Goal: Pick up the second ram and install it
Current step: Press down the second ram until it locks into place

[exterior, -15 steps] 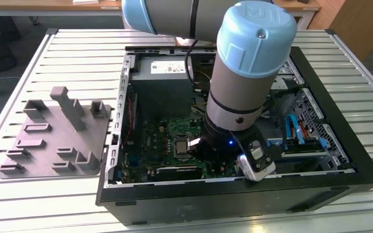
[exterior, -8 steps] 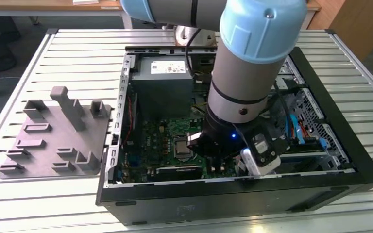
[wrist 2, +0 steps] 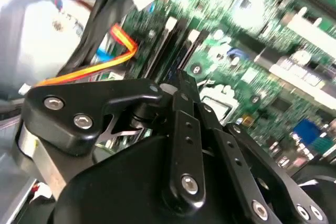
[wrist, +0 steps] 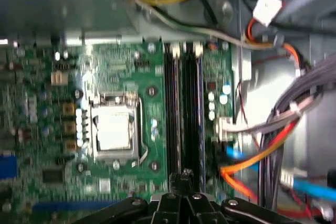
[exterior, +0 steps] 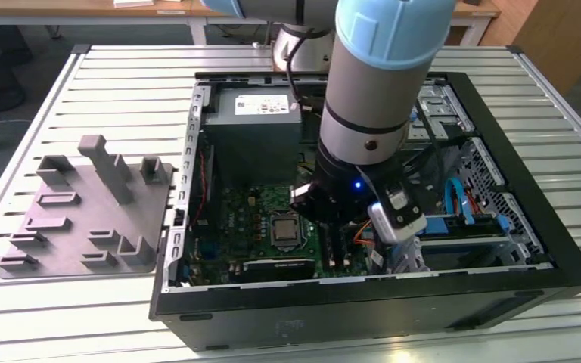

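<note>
On the motherboard (wrist: 47, 129), the second ram (wrist: 199, 119) stands just beyond the jaws.

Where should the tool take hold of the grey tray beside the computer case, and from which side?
Probably by the tall post rising from the tray, coming from straight above. It is the highest part, narrow and upright; the tray lies flat on the table.
</note>
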Controlling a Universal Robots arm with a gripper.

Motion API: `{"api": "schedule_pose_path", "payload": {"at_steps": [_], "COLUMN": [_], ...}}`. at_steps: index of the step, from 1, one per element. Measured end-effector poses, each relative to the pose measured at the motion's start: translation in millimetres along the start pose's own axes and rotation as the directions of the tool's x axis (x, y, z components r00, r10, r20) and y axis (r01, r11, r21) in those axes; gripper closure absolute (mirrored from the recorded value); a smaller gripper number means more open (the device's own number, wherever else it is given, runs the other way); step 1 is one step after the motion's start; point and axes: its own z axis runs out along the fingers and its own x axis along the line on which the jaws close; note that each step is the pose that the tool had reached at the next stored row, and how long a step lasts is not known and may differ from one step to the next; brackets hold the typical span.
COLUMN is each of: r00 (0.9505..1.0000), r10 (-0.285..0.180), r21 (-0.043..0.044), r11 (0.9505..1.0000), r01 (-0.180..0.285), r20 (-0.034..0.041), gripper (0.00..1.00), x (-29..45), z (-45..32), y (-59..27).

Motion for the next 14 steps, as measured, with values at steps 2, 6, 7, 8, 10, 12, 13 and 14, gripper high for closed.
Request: {"api": "schedule_pose_path", "payload": {"at_steps": [2, 6, 7, 8, 10, 12, 13, 14], "r00": [1.0, 1.0, 1.0, 1.0, 1.0, 1.0, 1.0, 1.0], "r10": [0.0, 0.0, 0.0, 0.0, 0.0, 0.0, 0.0, 0.0], "r21": [-0.0006, -0.0018, -0.0014, -0.0014, -0.0015, -0.0018, -0.0029, -0.0038], "r11": [1.0, 1.0, 1.0, 1.0, 1.0, 1.0, 1.0, 1.0], "r01": [0.0, 0.0, 0.0, 0.0, 0.0, 0.0, 0.0, 0.0], "r20": [-0.0001, -0.0001, -0.0002, -0.0002, -0.0001, -0.0002, -0.0003, -0.0001], "gripper": [0.9, 0.9, 0.9, 0.9, 0.9, 0.9, 0.9, 0.9], "x": [0.5, 1.2, 1.2, 1.2, 1.3, 1.4, 1.5, 1.5], "z": [0.2, -0.2, -2.5, -7.0, -16.1, -22.5, -23.0, -22.9], "y": [9.4, 21.7, 22.3, 22.2, 22.1, 21.9, 21.9, 21.9]}}
